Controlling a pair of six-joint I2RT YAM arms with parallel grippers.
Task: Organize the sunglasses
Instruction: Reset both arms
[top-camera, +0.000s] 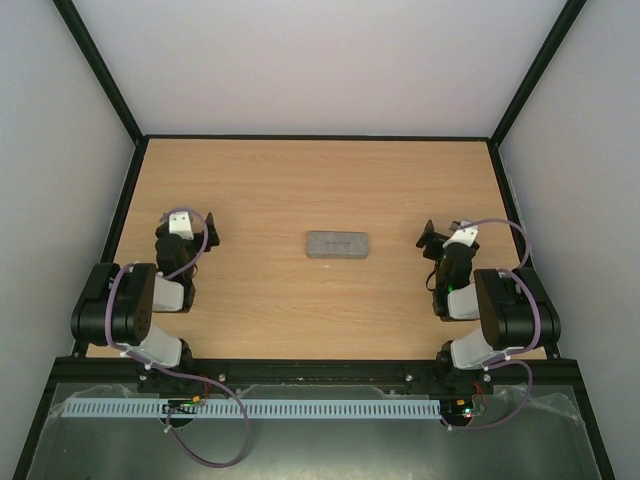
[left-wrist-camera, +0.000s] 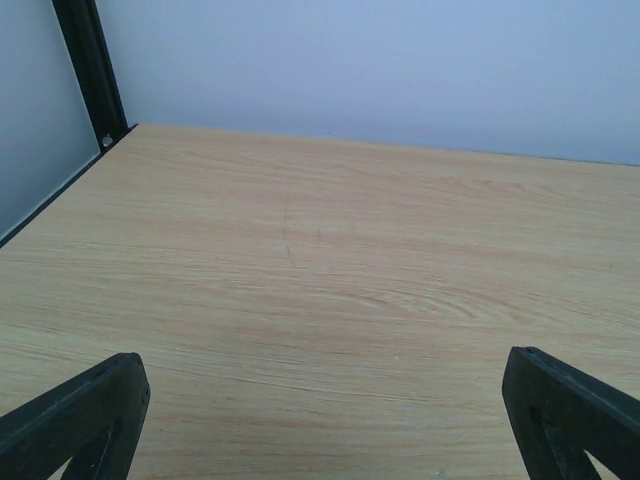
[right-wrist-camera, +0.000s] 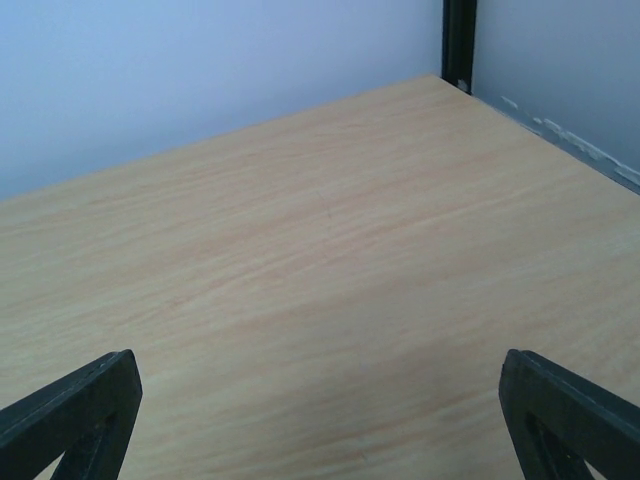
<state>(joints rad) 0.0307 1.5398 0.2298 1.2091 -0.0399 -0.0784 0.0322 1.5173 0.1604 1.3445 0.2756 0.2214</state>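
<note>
Top external | grey case (top-camera: 337, 245) closed, contents hidden | both jaws spread, empty

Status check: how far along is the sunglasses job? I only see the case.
Done: possibly everything. The case lies shut in the middle of the table, and no sunglasses show in any view. They may be inside, but I cannot confirm that. In hand: nothing. The left gripper and right gripper are open and empty, both well apart from the case. Left: nothing that shows.
</note>
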